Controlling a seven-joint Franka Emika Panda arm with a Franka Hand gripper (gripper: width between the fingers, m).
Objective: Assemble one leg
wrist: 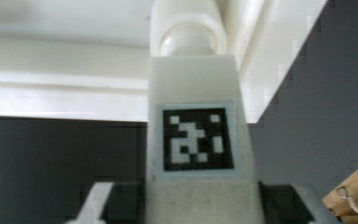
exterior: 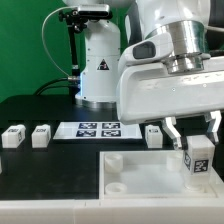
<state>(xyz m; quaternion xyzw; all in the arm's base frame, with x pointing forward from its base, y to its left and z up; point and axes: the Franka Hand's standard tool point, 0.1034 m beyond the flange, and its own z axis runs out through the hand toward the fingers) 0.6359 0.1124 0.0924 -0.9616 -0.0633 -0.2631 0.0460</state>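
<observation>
My gripper [exterior: 196, 138] is shut on one leg [exterior: 199, 160], a small white block with its black-and-white tag facing the camera. It stands upright in the socket at the exterior view's near right corner of the large white plate [exterior: 140, 182]. In the wrist view the held leg [wrist: 201, 120] fills the middle, tag showing, between my two fingers [wrist: 115, 204]; the gripper [wrist: 197, 208] is clamped on its near end. The plate [wrist: 51, 78] shows pale beyond it. Three more legs lie on the black table: two at the exterior view's left [exterior: 12, 136] [exterior: 40, 135], one near the middle [exterior: 153, 134].
The marker board [exterior: 97, 129] lies flat on the black table behind the plate. A white robot base [exterior: 98, 65] with cables stands at the back. The plate has a raised round socket [exterior: 116, 160] near its left corner.
</observation>
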